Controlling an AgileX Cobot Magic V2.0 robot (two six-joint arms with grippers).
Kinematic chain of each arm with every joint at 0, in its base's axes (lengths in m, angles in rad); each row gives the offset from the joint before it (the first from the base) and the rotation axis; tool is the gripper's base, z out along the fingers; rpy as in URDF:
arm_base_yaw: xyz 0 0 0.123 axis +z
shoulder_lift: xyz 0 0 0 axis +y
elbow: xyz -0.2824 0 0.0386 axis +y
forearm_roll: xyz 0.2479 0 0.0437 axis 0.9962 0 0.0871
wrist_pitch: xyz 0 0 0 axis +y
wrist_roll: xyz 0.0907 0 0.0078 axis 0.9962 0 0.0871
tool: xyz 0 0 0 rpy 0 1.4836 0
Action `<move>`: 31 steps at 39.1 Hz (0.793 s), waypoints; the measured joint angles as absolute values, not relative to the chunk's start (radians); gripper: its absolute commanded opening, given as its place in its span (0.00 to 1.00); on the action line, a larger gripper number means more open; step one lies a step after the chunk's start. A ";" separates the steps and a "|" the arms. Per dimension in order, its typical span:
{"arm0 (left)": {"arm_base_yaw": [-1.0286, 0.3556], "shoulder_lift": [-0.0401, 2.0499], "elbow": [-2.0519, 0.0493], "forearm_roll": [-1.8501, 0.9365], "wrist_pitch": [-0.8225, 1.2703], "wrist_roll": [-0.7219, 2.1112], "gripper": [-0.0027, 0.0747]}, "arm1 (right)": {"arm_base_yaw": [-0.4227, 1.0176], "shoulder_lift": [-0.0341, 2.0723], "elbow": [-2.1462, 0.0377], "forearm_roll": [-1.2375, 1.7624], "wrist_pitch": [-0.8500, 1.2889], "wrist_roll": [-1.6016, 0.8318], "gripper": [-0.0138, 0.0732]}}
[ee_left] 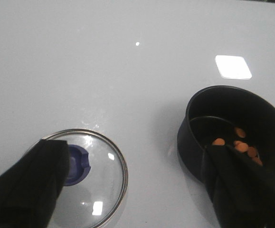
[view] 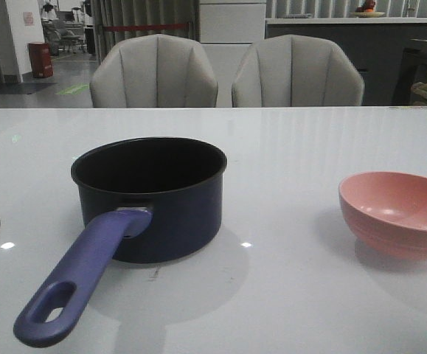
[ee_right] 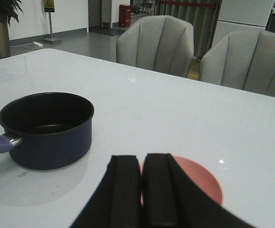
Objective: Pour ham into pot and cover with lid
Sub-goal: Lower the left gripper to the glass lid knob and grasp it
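Pouring appears complete: the small flat orange-pink ham pieces point(ee_left: 241, 142) lie inside the dark navy round saucepan point(view: 154, 199), and the round pink bowl point(view: 397, 214) stands upright, apparently empty, well to its right on the white surface point(view: 287, 295).

Covering is the step in hand. The left end effector point(ee_left: 137, 190) hovers spread wide over the clear glass steel-rimmed lid point(ee_left: 97, 178), left of the saucepan; next it must close on the blue knob point(ee_left: 78, 164).

The right end effector point(ee_right: 142, 190) is closed, empty.

The saucepan's purple-blue handle point(view: 77, 284) points toward the robot, slightly left.

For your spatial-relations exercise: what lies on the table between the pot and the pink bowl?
Nothing: in the front view, the table between the pot and the pink bowl is bare, showing only a small light reflection.
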State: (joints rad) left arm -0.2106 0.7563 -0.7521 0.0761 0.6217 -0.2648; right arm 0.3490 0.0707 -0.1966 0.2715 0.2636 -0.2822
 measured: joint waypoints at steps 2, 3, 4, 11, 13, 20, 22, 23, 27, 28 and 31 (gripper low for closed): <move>-0.211 0.811 -0.798 0.108 0.666 -0.301 0.82 | 0.349 0.071 -0.197 0.272 0.264 -0.282 0.35; -0.211 0.844 -0.824 0.123 0.692 -0.321 0.82 | 0.349 0.071 -0.197 0.272 0.264 -0.282 0.35; -0.211 0.868 -0.848 0.143 0.717 -0.341 0.82 | 0.349 0.071 -0.197 0.272 0.264 -0.282 0.35; -0.211 1.079 -0.973 0.185 0.829 -0.394 0.82 | 0.349 0.071 -0.197 0.272 0.264 -0.282 0.35; -0.211 1.134 -1.001 0.185 0.860 -0.396 0.82 | 0.349 0.071 -0.197 0.272 0.264 -0.282 0.35; -0.164 1.315 -1.055 0.137 0.931 -0.398 0.82 | 0.349 0.071 -0.197 0.272 0.264 -0.282 0.35; -0.127 1.354 -1.067 0.115 0.938 -0.398 0.82 | 0.349 0.071 -0.197 0.272 0.264 -0.282 0.35; -0.113 1.373 -1.070 0.105 0.938 -0.396 0.82 | 0.349 0.071 -0.197 0.272 0.264 -0.282 0.35; -0.040 1.445 -1.105 0.049 0.947 -0.354 0.82 | 0.349 0.071 -0.197 0.272 0.264 -0.282 0.35; -0.024 1.463 -1.118 0.043 0.956 -0.342 0.82 | 0.349 0.071 -0.197 0.272 0.264 -0.282 0.35; 0.004 1.520 -1.159 0.035 0.988 -0.328 0.82 | 0.349 0.071 -0.197 0.272 0.264 -0.282 0.35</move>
